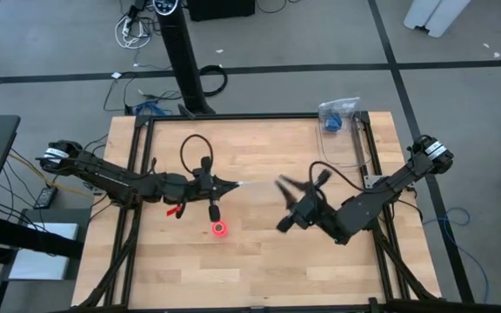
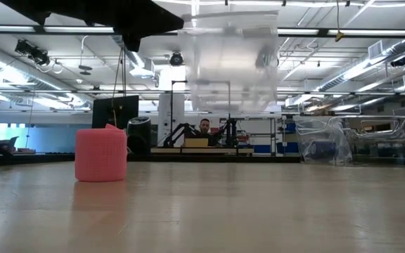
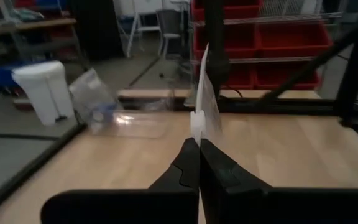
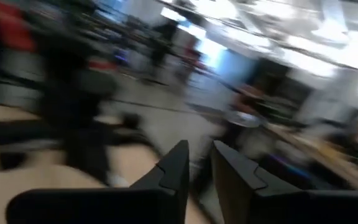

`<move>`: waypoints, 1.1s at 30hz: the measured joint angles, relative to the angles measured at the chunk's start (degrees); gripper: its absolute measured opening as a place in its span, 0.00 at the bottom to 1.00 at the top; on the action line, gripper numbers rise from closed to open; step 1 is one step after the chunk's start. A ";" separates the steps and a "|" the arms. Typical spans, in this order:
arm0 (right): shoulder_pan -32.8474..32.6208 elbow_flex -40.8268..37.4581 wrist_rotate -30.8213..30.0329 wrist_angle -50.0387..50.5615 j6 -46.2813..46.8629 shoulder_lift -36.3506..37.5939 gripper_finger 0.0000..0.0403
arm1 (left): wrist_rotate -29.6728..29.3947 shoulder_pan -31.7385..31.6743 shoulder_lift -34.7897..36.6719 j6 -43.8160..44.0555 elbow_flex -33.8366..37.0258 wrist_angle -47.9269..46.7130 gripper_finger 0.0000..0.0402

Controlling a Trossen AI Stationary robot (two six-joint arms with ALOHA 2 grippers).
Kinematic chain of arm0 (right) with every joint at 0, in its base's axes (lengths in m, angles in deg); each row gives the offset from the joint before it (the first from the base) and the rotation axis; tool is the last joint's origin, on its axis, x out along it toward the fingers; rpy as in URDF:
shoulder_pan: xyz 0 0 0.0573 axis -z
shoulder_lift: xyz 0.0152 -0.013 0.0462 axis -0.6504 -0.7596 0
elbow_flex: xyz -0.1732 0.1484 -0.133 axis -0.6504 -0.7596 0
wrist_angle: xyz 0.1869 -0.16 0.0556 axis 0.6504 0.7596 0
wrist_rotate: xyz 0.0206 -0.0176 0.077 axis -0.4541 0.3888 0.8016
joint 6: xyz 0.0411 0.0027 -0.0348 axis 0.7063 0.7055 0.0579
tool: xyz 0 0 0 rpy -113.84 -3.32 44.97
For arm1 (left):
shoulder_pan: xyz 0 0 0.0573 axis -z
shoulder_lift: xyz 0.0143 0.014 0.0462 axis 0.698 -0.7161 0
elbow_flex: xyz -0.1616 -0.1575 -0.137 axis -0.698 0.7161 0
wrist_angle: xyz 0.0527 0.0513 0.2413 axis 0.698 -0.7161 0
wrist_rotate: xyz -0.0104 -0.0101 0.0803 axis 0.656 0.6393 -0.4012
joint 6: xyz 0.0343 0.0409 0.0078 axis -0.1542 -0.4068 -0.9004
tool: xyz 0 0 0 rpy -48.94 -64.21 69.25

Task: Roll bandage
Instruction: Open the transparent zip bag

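Bandage (image 1: 219, 229): small pink roll, upright on the tabletop (image 1: 259, 269), near its centre-left. Left gripper (image 1: 233, 184), above and just beyond the roll, has its fingers clamped on a thin clear plastic piece (image 3: 205, 102). Right gripper (image 1: 283, 203) mid-table, blurred, fingers slightly parted, holding nothing.

We find no readable text, label, brand, number or sign on anything in any of the four views.
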 joint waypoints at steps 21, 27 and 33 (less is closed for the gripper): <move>15.96 0.00 50.07 34.88 35.46 0.00 0.24 | 10.67 -0.81 -0.17 4.70 -7.56 -22.89 0.00; 16.91 0.07 50.75 33.67 35.22 -2.62 0.24 | 10.77 -0.94 -1.30 4.52 -7.82 -22.89 0.00; 17.63 -0.01 49.62 31.81 35.02 -6.33 0.23 | 11.36 -1.14 -3.93 3.31 -10.23 -24.43 0.00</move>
